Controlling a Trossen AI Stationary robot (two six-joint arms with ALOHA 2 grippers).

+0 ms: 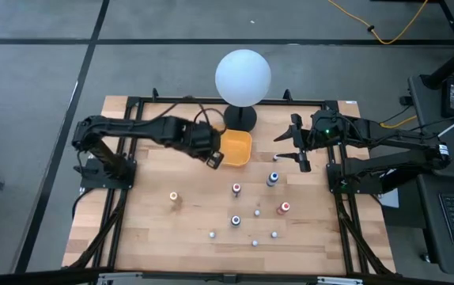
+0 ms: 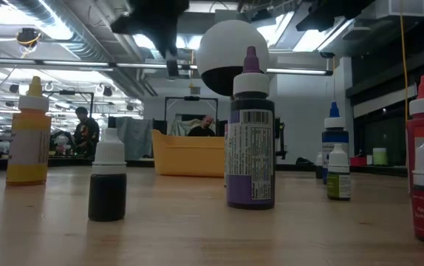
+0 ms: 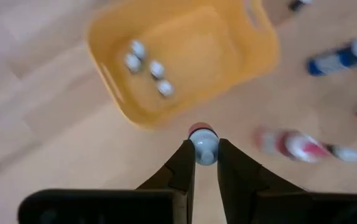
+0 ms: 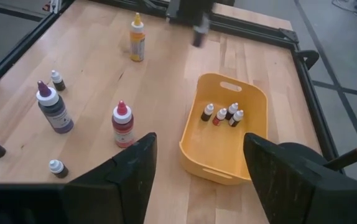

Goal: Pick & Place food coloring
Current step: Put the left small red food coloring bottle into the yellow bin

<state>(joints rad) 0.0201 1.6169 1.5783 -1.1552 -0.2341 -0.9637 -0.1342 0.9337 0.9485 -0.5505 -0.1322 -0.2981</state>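
Left claw point(image 3: 206, 163): clamped on a tiny red-collared, white-capped food-coloring bottle point(image 3: 203, 144), beside the yellow-orange plastic tray's point(image 3: 166, 118) rim, for dropping in.
Right claw point(image 4: 197, 171): spread, empty, waiting near counter's right edge.

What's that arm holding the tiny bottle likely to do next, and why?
Probably carry it a little further over the yellow tray and let go. The left pincer is shut on a small bottle just short of the tray's edge, and four little bottles already lie inside.
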